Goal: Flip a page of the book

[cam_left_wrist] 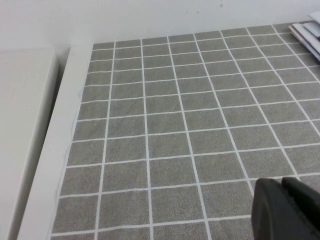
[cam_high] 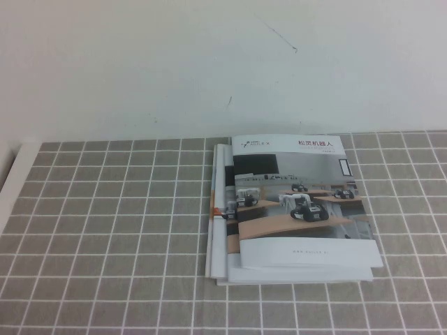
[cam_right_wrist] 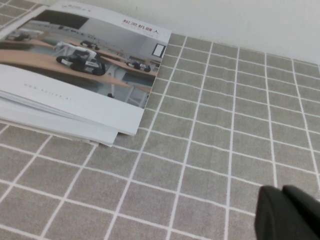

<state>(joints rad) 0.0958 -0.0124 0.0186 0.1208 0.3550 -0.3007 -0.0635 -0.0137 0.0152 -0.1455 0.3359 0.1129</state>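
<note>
The book lies shut on the grey checked cloth, right of centre, with its page, the cover leaf with the robots-on-desks photo, flat and facing up. It also shows in the right wrist view. Neither gripper shows in the high view. My left gripper hangs over bare cloth far to the left of the book, its black fingers pressed together and empty. My right gripper hangs over bare cloth to the right of the book, fingers together and empty.
Booklets with printed covers lie under the book and stick out on its left; their corner shows in the left wrist view. A white wall stands behind. The cloth's left edge meets a white table border.
</note>
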